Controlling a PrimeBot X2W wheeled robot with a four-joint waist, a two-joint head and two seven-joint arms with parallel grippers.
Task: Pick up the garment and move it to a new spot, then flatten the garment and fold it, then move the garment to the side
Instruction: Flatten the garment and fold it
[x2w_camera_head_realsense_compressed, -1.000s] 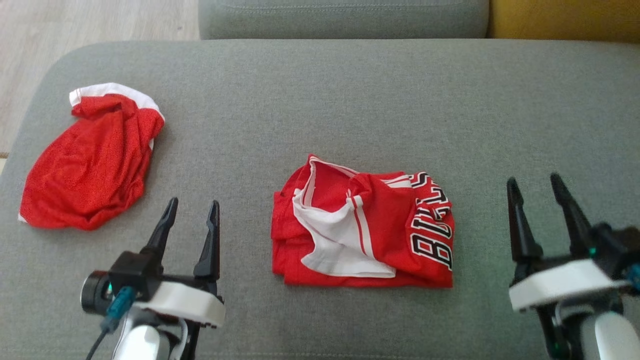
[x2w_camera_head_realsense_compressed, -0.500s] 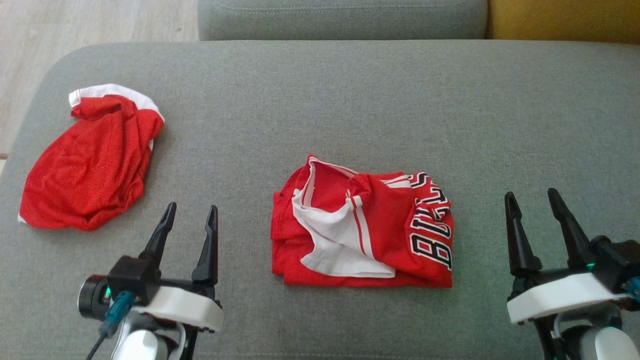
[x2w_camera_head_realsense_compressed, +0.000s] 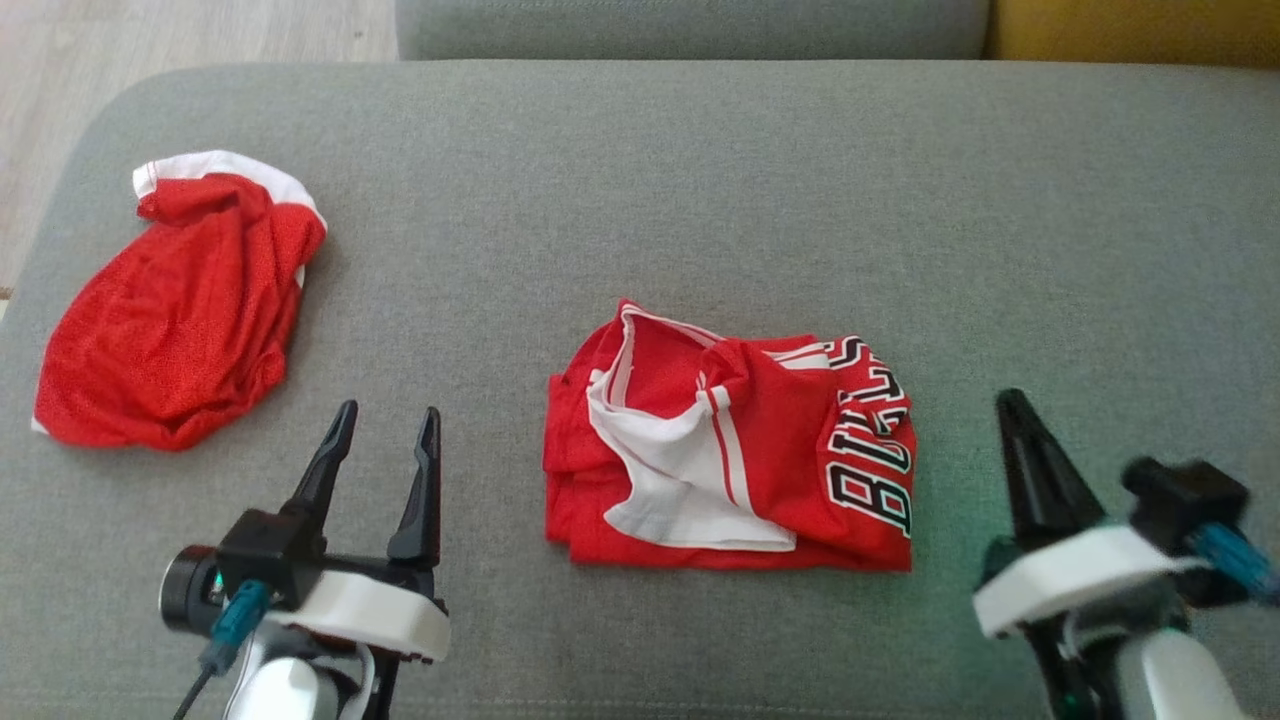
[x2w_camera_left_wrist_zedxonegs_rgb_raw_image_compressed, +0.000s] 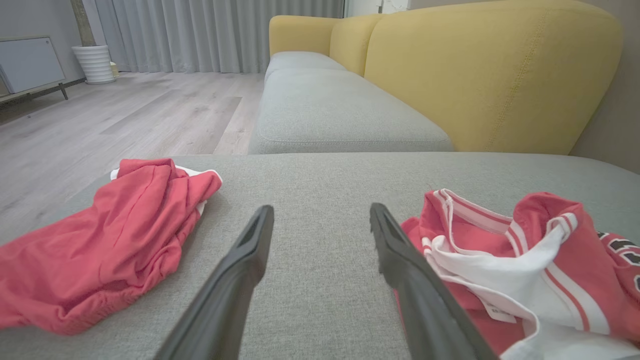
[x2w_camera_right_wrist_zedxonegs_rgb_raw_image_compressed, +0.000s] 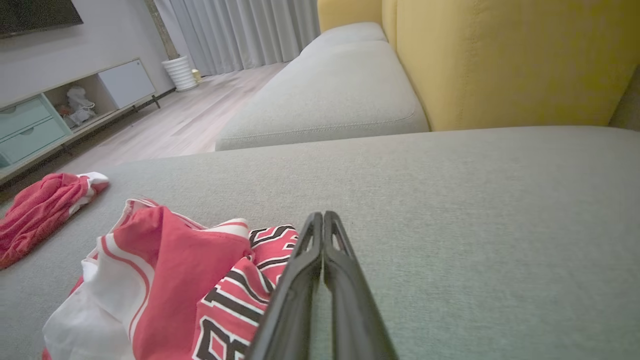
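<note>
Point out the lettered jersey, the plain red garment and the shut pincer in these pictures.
lettered jersey (x2w_camera_head_realsense_compressed: 730, 440): head view, on the striped trim at its middle.
plain red garment (x2w_camera_head_realsense_compressed: 175, 310): head view, on the red mesh at its middle.
right pincer (x2w_camera_right_wrist_zedxonegs_rgb_raw_image_compressed: 323, 216): right wrist view, where its shut fingertips meet.

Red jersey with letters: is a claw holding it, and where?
Nothing is held. Left gripper open, right gripper shut empty beside the red jersey.

Two garments: lettered red mesh jersey (x2w_camera_head_realsense_compressed: 730, 440), plain red crumpled garment (x2w_camera_head_realsense_compressed: 170, 310). Two grippers: left gripper (x2w_camera_head_realsense_compressed: 388, 412), right gripper (x2w_camera_head_realsense_compressed: 1010, 400). Two grey fabric cushions (x2w_camera_head_realsense_compressed: 700, 200).
</note>
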